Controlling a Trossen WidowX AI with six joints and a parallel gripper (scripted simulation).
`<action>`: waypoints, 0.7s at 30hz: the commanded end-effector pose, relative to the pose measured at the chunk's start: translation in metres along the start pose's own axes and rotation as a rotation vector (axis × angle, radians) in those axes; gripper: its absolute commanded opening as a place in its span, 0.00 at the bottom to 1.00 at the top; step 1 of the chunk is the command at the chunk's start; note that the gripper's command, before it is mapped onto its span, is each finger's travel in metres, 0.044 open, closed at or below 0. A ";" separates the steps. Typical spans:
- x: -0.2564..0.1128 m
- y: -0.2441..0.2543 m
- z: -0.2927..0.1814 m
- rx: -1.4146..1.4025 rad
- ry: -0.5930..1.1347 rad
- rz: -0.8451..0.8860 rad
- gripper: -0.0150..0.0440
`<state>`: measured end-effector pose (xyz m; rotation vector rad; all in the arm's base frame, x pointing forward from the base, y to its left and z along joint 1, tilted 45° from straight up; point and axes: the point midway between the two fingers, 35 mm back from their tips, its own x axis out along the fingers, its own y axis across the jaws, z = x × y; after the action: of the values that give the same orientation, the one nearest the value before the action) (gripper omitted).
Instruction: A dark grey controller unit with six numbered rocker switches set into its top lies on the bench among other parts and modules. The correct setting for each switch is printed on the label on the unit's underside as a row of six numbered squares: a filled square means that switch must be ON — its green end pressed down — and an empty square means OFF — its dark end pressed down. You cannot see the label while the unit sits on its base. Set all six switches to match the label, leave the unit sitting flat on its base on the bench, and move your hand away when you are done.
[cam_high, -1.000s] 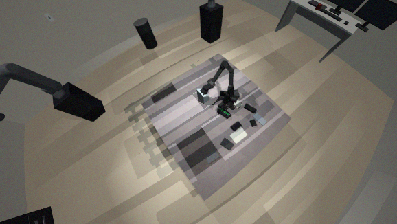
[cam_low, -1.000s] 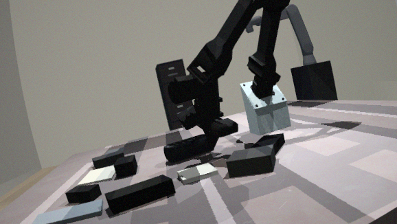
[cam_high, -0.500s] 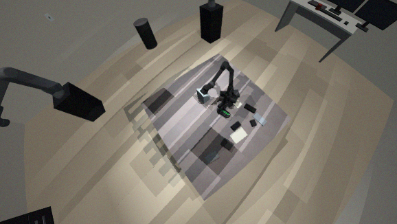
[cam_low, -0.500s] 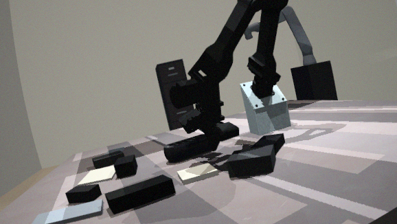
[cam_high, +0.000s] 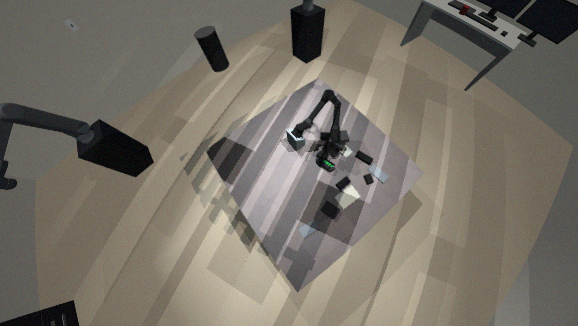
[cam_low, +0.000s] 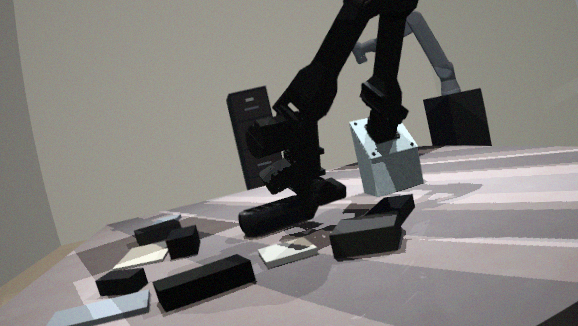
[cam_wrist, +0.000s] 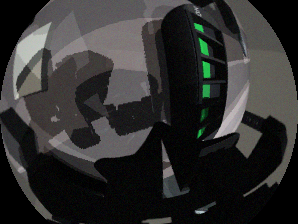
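Note:
The dark grey controller unit (cam_high: 325, 166) (cam_low: 260, 219) (cam_wrist: 179, 75) sits on the bench, switches up. In the wrist view it stands lengthwise right of centre, with a column of green switch ends along its top. The upper four greens are bright, the fifth is dimmer, and the lowest is partly hidden by the gripper. Which ends are pressed down is not clear. The underside label is hidden. My gripper (cam_wrist: 158, 124) is shut and empty, pointing down at one end of the unit. Its tips are close to that end; contact cannot be told.
A pale blue sloped box (cam_high: 295, 140) (cam_low: 392, 172) carries the arm base. Near the unit lie a cream plate (cam_low: 287, 255), a dark block (cam_low: 367, 241) and a long black block (cam_low: 205, 282) (cam_high: 364, 157). Smaller blocks and a pale blue plate (cam_low: 102, 311) (cam_high: 378, 173) lie farther off.

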<state>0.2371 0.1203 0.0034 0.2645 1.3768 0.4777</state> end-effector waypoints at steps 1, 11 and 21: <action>0.001 -0.002 -0.001 -0.001 0.001 -0.001 0.25; 0.002 -0.006 -0.001 -0.001 0.001 -0.001 0.25; 0.005 -0.016 0.000 -0.002 0.001 -0.001 0.25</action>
<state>0.2400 0.1132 -0.0038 0.2651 1.3747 0.4853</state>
